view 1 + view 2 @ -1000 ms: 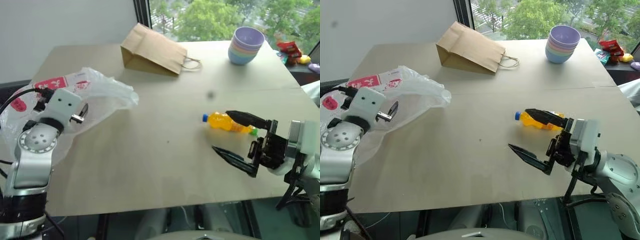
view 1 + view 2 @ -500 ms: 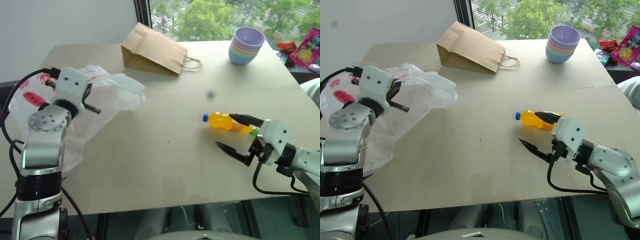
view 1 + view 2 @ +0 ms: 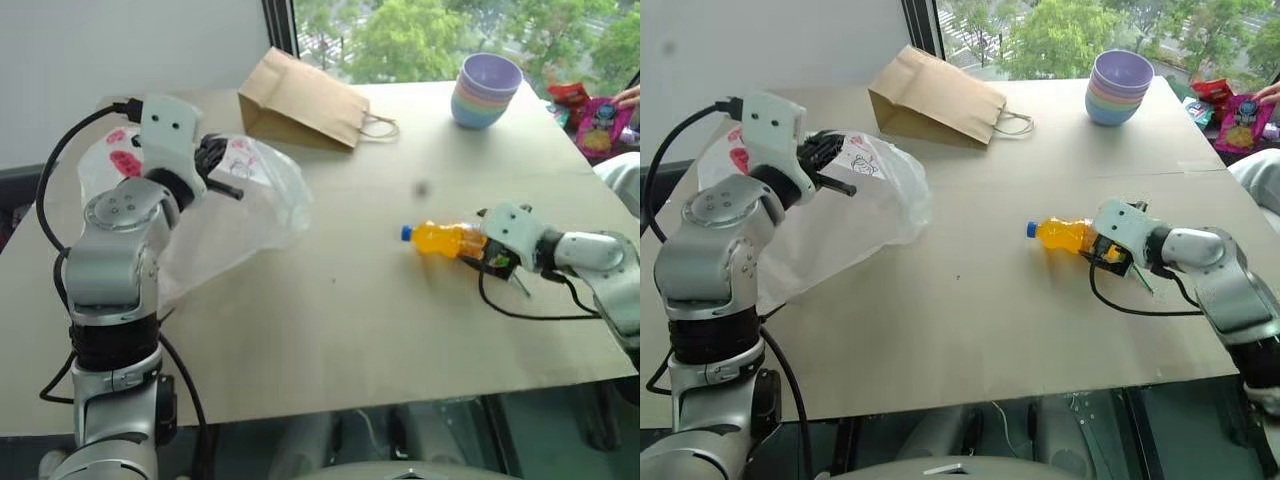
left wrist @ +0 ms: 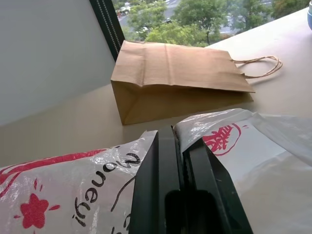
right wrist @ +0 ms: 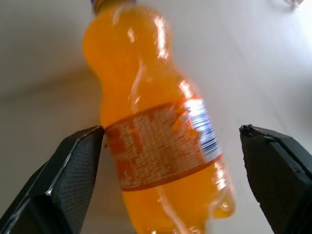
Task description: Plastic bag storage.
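The plastic bag [image 3: 250, 205], thin translucent white with red print, lies on the left of the table, its top edge lifted. My left gripper [image 3: 222, 172] is shut on that edge; in the left wrist view the black fingers [image 4: 161, 161] pinch the bag's film [image 4: 234, 146]. An orange drink bottle [image 3: 440, 240] with a blue cap lies on its side at the right. My right gripper [image 5: 171, 129] stands open, one finger on each side of the bottle [image 5: 156, 126], at its bottom end.
A brown paper bag [image 3: 300, 100] with a twine handle lies at the back of the table [image 3: 330, 330]. A stack of pastel bowls [image 3: 487, 90] stands at the back right. A person's hand [image 3: 628, 97] holds a pink snack packet [image 3: 598, 112] at the far right edge.
My left gripper shut on the plastic bag and carried its edge up and to the right. My right gripper moved forward and down, open, to straddle the bottle. A hand with a packet appeared.
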`<act>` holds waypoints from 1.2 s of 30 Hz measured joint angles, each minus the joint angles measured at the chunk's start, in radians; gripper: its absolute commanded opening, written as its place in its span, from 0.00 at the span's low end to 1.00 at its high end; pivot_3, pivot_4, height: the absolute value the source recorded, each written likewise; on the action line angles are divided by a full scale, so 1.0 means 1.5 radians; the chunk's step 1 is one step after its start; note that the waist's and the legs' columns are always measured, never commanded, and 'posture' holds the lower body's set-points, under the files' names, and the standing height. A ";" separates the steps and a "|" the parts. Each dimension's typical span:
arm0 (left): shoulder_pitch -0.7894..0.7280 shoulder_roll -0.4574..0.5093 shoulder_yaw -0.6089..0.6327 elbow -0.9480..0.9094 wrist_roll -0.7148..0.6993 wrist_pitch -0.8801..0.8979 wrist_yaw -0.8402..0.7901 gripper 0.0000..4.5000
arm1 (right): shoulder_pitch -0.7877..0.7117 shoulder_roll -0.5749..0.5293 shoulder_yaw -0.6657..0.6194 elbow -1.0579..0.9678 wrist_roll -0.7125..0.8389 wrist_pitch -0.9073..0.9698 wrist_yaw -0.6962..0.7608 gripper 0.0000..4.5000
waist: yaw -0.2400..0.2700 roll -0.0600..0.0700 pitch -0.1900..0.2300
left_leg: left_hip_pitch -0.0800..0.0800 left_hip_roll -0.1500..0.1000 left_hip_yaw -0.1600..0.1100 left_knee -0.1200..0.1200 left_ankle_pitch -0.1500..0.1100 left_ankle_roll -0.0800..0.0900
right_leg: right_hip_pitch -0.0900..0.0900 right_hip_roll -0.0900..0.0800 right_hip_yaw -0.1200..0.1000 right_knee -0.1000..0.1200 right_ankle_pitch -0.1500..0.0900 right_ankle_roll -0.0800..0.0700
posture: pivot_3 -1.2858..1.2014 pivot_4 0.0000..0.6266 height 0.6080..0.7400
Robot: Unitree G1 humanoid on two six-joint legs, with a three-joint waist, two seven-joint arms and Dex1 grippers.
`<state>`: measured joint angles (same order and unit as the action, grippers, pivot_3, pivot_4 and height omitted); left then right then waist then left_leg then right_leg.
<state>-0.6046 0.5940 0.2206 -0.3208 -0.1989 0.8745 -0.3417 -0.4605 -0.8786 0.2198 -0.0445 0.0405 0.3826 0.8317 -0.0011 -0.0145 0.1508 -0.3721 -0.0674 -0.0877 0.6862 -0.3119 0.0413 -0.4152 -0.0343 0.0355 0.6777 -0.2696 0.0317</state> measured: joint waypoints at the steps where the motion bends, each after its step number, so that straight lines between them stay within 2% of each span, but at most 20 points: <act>1: -0.006 -0.012 -0.001 -0.004 -0.001 0.018 0.008 0.01 | -0.021 0.002 0.010 0.035 -0.008 -0.005 0.019 1.00 | 0.000 0.000 0.000 | 0.000 0.000 0.000 0.000 0.000 0.000 | 0.000 0.000 0.000 0.000 0.000 0.000 | 0.52 0.24 1.00; 2: -0.013 -0.025 -0.005 -0.006 -0.002 0.030 0.014 0.01 | -0.038 0.002 0.016 0.057 -0.014 -0.006 0.036 1.00 | 0.000 0.000 0.000 | -0.001 0.000 -0.001 0.000 0.000 0.000 | 0.000 0.000 -0.001 -0.001 0.000 0.000 | 0.52 0.24 1.00; 4: -0.023 -0.043 -0.013 -0.011 -0.009 0.045 0.021 0.00 | -0.050 0.005 0.027 0.087 -0.022 -0.006 0.056 0.88 | 0.001 0.000 0.000 | -0.001 0.000 -0.001 0.000 0.000 0.000 | 0.000 0.000 -0.001 -0.001 0.000 0.000 | 0.52 0.24 1.00; 6: -0.052 -0.066 -0.017 -0.011 -0.020 0.056 0.030 0.00 | -0.069 0.018 0.027 0.127 -0.029 -0.009 0.067 0.72 | 0.000 -0.001 0.000 | -0.002 0.000 -0.001 0.001 0.000 0.000 | -0.001 0.000 -0.002 0.000 0.000 0.000 | 0.52 0.24 1.00; 7: -0.070 -0.074 -0.016 -0.011 -0.027 0.062 0.034 0.00 | -0.074 0.023 0.028 0.135 -0.031 -0.012 0.071 0.69 | -0.001 -0.001 0.000 | -0.002 0.000 -0.001 0.002 0.000 0.000 | -0.001 0.000 -0.002 0.000 0.000 0.000 | 0.52 0.24 1.00; 12: -0.127 -0.087 0.015 0.001 -0.048 0.071 0.056 0.00 | -0.070 0.031 0.016 0.114 -0.017 0.012 0.089 0.69 | -0.009 0.000 0.000 | -0.003 0.000 -0.001 0.001 0.000 0.000 | -0.003 0.000 -0.001 0.001 0.000 0.000 | 0.52 0.24 1.00; 19: -0.148 -0.147 0.031 0.056 -0.064 0.100 0.101 0.00 | -0.005 0.065 -0.041 -0.178 0.130 0.273 0.089 0.69 | -0.009 0.000 0.000 | -0.019 0.000 -0.003 0.011 0.000 0.000 | -0.016 0.000 -0.003 0.005 0.000 0.000 | 0.52 0.24 1.00; 20: -0.154 -0.150 0.026 0.066 -0.066 0.103 0.102 0.00 | -0.005 0.072 -0.043 -0.246 0.171 0.328 0.086 0.69 | -0.008 0.000 0.000 | -0.019 -0.001 -0.003 0.011 0.000 0.000 | -0.016 -0.001 -0.003 0.007 0.000 0.000 | 0.52 0.24 1.00; 24: -0.165 -0.151 0.018 0.075 -0.072 0.104 0.098 0.00 | -0.013 0.096 -0.051 -0.341 0.249 0.452 0.066 0.69 | -0.006 0.000 0.000 | -0.019 -0.002 -0.004 0.012 0.000 0.000 | -0.016 -0.001 -0.003 0.010 0.000 0.000 | 0.52 0.24 1.00; 27: -0.184 -0.156 -0.001 0.093 -0.080 0.104 0.086 0.00 | -0.061 0.159 -0.043 -0.369 0.302 0.552 0.027 0.69 | -0.006 0.000 0.000 | -0.018 -0.003 -0.004 0.013 0.000 -0.001 | -0.016 -0.002 -0.003 0.012 0.000 0.000 | 0.52 0.24 1.00; 30: -0.195 -0.157 -0.024 0.099 -0.086 0.106 0.074 0.00 | -0.112 0.222 -0.021 -0.347 0.309 0.602 -0.025 0.69 | -0.009 0.000 0.000 | -0.017 -0.003 -0.003 0.012 0.000 -0.001 | -0.016 -0.001 -0.002 0.012 0.000 0.000 | 0.52 0.24 1.00; 36: -0.192 -0.155 -0.029 0.082 -0.124 0.139 0.044 0.00 | -0.185 0.464 -0.063 -0.168 0.289 0.699 -0.189 0.69 | -0.021 0.000 0.000 | -0.018 -0.003 -0.002 0.011 0.001 -0.001 | -0.018 -0.002 -0.002 0.013 0.000 0.000 | 0.52 0.24 1.00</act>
<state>-0.8926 0.3619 0.1770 -0.1978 -0.3851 1.0831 -0.2760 -0.7373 -0.1827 0.1255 -0.2964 0.4742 1.4316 0.5478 -0.0322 -0.0150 0.1508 -0.3990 -0.0720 -0.0915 0.7029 -0.3109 0.0398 -0.4429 -0.0366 0.0328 0.6968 -0.2695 0.0314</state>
